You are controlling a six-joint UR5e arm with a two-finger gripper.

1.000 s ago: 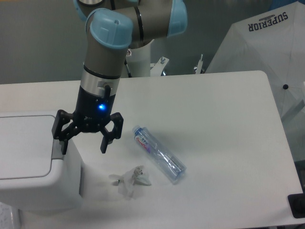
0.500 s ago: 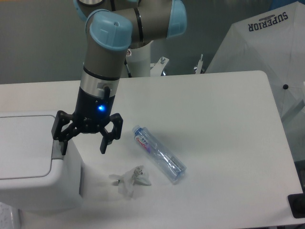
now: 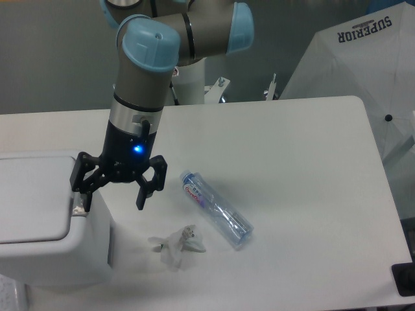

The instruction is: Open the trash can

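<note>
Lining up on the tab [image 3: 78, 205] at the bin's [image 3: 45, 220] right edge, bin at table's left. Gripper [image 3: 111, 197] spread wide, holding nothing, one finger [image 3: 84, 193] just above tab. Next: press straight down.

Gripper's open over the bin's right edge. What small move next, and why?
Probably ease straight down: the gripper is open, one finger sits over the grey push tab at the trash can lid's right edge, and the lid looks closed.
</note>
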